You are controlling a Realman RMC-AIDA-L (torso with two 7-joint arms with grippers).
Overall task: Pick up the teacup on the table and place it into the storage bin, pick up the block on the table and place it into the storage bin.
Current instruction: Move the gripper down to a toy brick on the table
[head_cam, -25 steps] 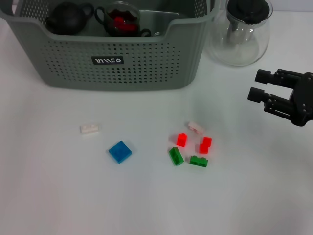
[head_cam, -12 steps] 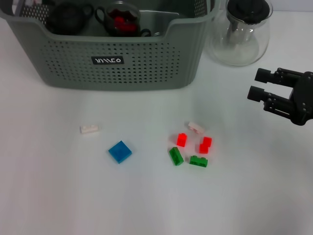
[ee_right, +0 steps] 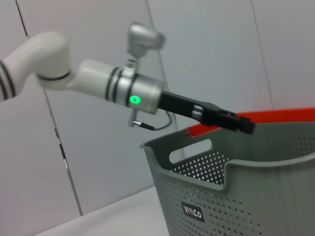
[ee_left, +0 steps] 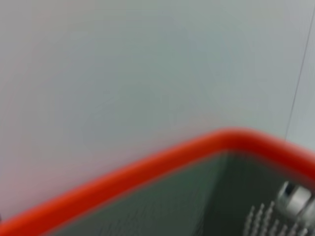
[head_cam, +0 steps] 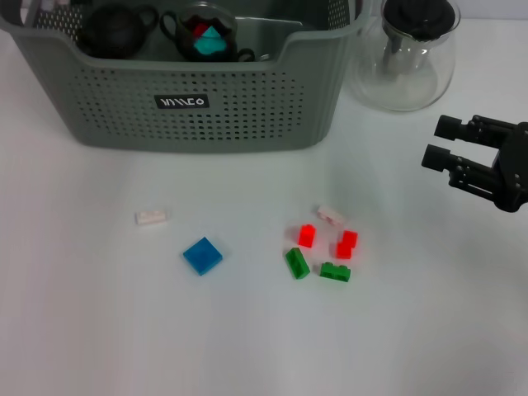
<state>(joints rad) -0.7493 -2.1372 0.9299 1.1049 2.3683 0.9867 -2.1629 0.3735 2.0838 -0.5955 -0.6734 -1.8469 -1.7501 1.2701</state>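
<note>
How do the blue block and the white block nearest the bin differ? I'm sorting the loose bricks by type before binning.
The blue square plastic block is wide and plate-like; the small white plastic block is a narrow bar. The blue one is larger and sits turned like a diamond, while the white one lies nearly level, closer to the grey-green perforated storage bin. Both lie flat on the white table, apart, untouched.

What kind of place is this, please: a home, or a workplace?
Probably a lab or robot test station, not a home: a bare white table, plain grey wall panels, and staged props, namely toy blocks, a bin and a carafe.
</note>
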